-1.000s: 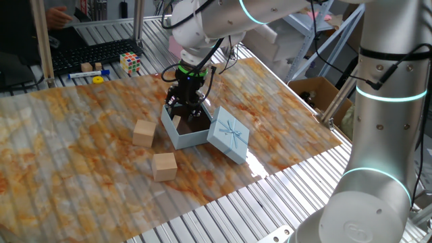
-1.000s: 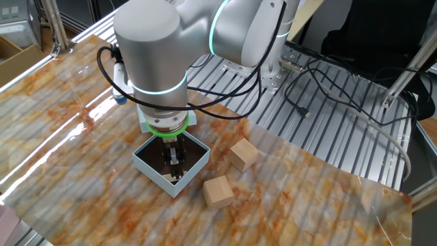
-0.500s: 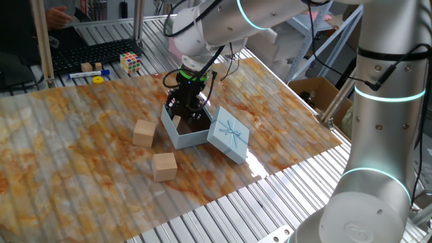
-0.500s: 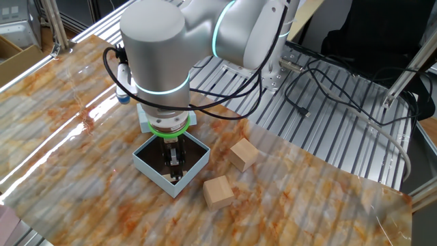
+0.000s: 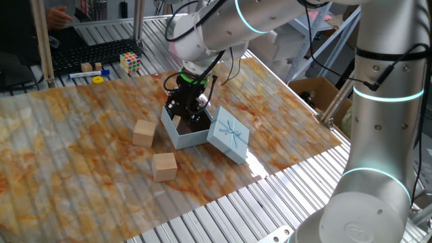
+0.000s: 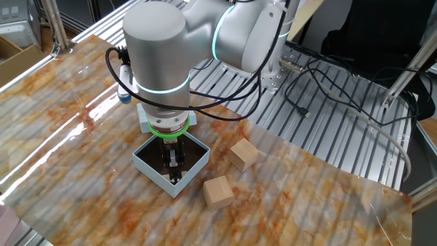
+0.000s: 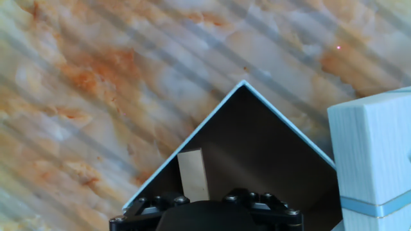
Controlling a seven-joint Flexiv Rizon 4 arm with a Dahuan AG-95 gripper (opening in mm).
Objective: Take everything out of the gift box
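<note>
The pale-blue gift box (image 5: 177, 137) stands open on the marbled table, dark brown inside. It also shows in the other fixed view (image 6: 147, 165) and in the hand view (image 7: 192, 136). Its lid (image 5: 228, 137) with the bow drawing leans against its right side, and shows in the hand view (image 7: 372, 154). My gripper (image 6: 173, 169) reaches down inside the box. One tan wooden block (image 7: 192, 174) sits in the box by the fingers (image 5: 177, 121). Whether the fingers hold it is hidden. Two more wooden blocks (image 5: 143, 132) (image 5: 164, 166) lie on the table outside the box.
A Rubik's cube (image 5: 131, 63), small blocks and a yellow piece (image 5: 98, 79) lie at the far table edge. A brown carton (image 5: 318, 92) stands off the table to the right. Cables (image 6: 321, 89) run over the slatted frame.
The arm above the box has shifted and tilted slightly. The gripper stays inside the box, and the box, lid and outer blocks have not moved.
</note>
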